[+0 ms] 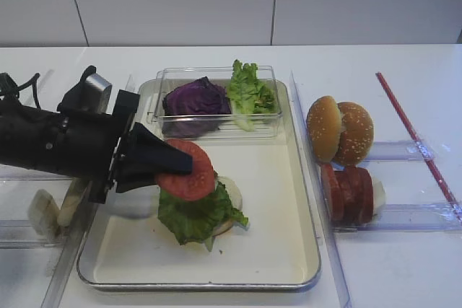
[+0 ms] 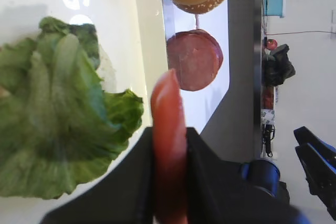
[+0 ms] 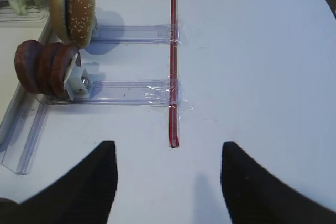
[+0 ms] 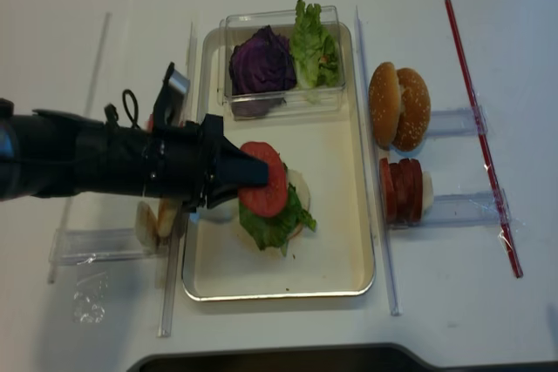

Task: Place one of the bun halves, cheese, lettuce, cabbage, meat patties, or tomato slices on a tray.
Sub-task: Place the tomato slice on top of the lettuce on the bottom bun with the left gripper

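Left gripper (image 1: 189,166) clamps tomato slice (image 1: 193,177) by its edge, directly above lettuce (image 1: 191,216) on tray (image 1: 289,250); release goes straight down.

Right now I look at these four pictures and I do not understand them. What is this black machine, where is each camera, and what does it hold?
This is a two-armed robot at a white table. Two pictures look down from above; the other two come from small cameras mounted on each arm's wrist.

In the overhead views, the left gripper is shut on a tomato slice, holding it over a lettuce leaf that lies on a bun half in the metal tray. The left wrist view shows that slice edge-on between the two black fingers.

A clear box at the back of the tray holds purple cabbage and more lettuce. Right of the tray, more bun halves and meat patties stand on edge in clear racks.

The right gripper is open over bare table, holding nothing.
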Tool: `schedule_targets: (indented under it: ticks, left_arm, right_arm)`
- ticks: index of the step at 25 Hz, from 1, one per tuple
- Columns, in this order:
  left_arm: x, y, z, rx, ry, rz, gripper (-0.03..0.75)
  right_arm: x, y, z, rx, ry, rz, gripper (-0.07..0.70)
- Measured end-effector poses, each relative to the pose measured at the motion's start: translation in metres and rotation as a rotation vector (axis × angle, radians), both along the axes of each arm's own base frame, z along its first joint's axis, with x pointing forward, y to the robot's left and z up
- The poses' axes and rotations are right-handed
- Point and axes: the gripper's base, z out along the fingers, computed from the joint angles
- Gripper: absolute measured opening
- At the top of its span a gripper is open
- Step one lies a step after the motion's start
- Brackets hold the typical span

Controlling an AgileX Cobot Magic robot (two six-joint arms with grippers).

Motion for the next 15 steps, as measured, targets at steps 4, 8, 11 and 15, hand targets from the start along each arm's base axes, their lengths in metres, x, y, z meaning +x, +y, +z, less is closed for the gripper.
schedule_targets:
  ticks: [4, 8, 11, 15]
  left_arm:
    - [0.0012, 0.0006, -0.0013, 0.016, -0.006, 0.012, 0.115]
    - [0.0018, 0.0009, -0.0019, 0.023, -0.014, 0.016, 0.114]
    - [0.0032, 0.0010, -0.0017, 0.023, -0.023, 0.029, 0.114]
    - [0.0030, -0.0022, -0.0008, 0.013, -0.034, 0.026, 0.114]
  right_arm:
    - [0.0000, 0.0000, 0.0000, 0.000, 0.000, 0.000, 0.470]
    - [0.0000, 0.0000, 0.0000, 0.000, 0.000, 0.000, 0.470]
    - [0.0000, 0.0000, 0.0000, 0.000, 0.000, 0.000, 0.470]
    - [0.0000, 0.0000, 0.0000, 0.000, 0.000, 0.000, 0.467]
